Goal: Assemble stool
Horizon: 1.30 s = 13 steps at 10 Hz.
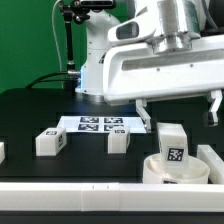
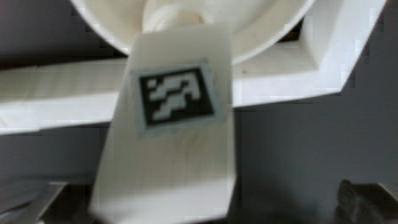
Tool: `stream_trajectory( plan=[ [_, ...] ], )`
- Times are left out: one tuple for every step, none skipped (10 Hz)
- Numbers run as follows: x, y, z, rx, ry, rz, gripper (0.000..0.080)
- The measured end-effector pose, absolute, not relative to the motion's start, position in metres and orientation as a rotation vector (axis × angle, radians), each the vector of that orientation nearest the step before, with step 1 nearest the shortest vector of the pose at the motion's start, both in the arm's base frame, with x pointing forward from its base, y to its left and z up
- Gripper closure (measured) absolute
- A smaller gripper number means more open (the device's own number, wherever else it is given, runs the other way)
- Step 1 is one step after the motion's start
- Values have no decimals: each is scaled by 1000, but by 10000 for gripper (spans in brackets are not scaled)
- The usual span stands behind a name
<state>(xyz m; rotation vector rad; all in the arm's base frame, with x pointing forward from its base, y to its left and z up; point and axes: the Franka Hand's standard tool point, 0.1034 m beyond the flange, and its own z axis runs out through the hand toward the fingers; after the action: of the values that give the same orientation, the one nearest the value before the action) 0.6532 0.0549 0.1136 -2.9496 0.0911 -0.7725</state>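
So my gripper (image 2: 199,203) is spread wide, fingers (image 2: 36,205) on either side of a leg (image 2: 173,120) and not touching it. The leg is a white block with a black-and-white square tag, upright at the round white seat (image 1: 158,172) on the exterior view's right. Another leg (image 1: 50,142) and a third leg (image 1: 118,140) lie by the marker board (image 1: 100,125).

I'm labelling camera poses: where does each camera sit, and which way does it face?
Exterior view: off the arm, low at the table's edge, facing across the black table toward the arm; shows the arm and open gripper.
Wrist view: on the wrist, looking down between the fingertips; only those show of the arm.
Shared: the tagged leg and the round seat.
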Motion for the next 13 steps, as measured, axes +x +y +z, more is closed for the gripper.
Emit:
stream_trajectory(
  plan=[
    [655,53,117,-2952,81,-782,151],
    [656,54,121,-2949,75,-792,151],
    [657,53,123,-2947,76,-798,151],
    [657,53,123,-2948,77,-797,151],
    [657,53,122,-2948,77,-796,151],
    [657,53,122,-2948,77,-796,151],
    [657,53,122,-2949,74,-796,151],
    [657,49,119,-2967,3,-801,151],
    [657,47,118,-2972,0,-774,151],
    [659,46,120,-2971,2,-782,151],
    [659,46,119,-2972,3,-774,151],
    [653,53,114,-2976,9,-611,151],
    [653,57,116,-2972,9,-487,151]
  ],
)
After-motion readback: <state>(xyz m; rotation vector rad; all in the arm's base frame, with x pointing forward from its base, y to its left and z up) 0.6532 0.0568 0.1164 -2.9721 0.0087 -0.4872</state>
